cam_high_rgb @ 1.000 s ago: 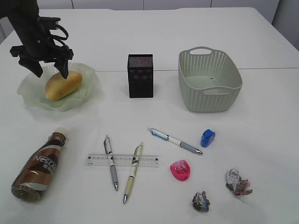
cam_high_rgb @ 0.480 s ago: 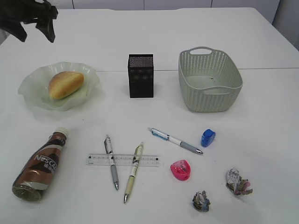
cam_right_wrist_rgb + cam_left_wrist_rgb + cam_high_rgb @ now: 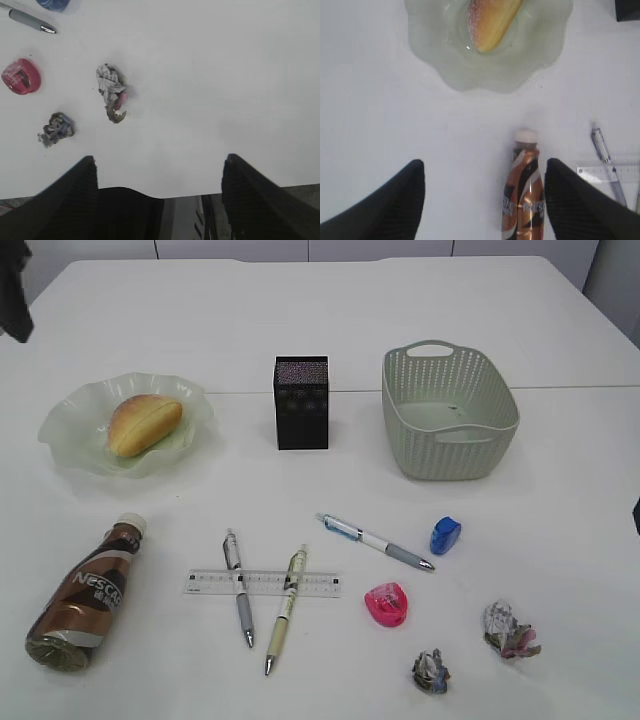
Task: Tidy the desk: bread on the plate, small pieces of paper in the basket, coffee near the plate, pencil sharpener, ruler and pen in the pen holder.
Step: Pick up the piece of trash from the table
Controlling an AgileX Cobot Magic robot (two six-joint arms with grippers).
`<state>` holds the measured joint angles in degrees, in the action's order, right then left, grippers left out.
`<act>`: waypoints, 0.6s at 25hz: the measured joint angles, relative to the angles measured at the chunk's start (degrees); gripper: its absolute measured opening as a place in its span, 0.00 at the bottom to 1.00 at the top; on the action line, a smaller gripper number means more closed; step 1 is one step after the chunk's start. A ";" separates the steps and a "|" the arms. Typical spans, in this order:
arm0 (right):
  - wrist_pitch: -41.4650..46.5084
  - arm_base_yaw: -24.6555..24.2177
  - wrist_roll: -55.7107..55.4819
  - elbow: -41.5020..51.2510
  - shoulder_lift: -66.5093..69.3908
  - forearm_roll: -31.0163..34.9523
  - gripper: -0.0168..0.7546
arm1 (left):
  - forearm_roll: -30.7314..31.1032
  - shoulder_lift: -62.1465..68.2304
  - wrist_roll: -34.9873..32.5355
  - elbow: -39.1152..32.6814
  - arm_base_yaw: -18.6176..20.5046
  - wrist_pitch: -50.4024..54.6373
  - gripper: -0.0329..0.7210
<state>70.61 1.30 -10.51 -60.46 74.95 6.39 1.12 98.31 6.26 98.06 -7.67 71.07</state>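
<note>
Left pincer (image 3: 482, 200) gaping, empty, high over coffee (image 3: 524, 192) (lying flat on desk (image 3: 400, 330)). Right pincer (image 3: 159, 200) likewise wide, above paper wads (image 3: 111, 92). Bread (image 3: 144, 423) in plate (image 3: 60, 430).

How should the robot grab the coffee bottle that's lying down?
The coffee bottle lies on its side, white cap toward the plate. I would come straight down from above and close across its round middle, on the label, fingers on its left and right sides. The body is widest there, and the desk is bare on both sides, so the left hand has room.
</note>
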 joint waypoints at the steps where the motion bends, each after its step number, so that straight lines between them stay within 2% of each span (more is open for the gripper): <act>1: 0.00 0.00 0.00 0.00 0.00 0.02 0.75 | 0.00 -2.52 0.00 -2.38 0.00 0.00 0.76; 11: 0.00 0.00 1.02 0.00 0.00 0.02 0.75 | -1.12 -31.77 0.00 -18.46 0.00 0.63 0.75; 15: -1.62 1.64 -0.42 2.88 0.00 0.02 0.71 | -1.86 -41.03 0.11 -23.73 0.00 1.02 0.74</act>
<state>68.99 2.94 -10.93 -57.58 74.95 6.42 -0.74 57.28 6.37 74.33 -7.67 72.09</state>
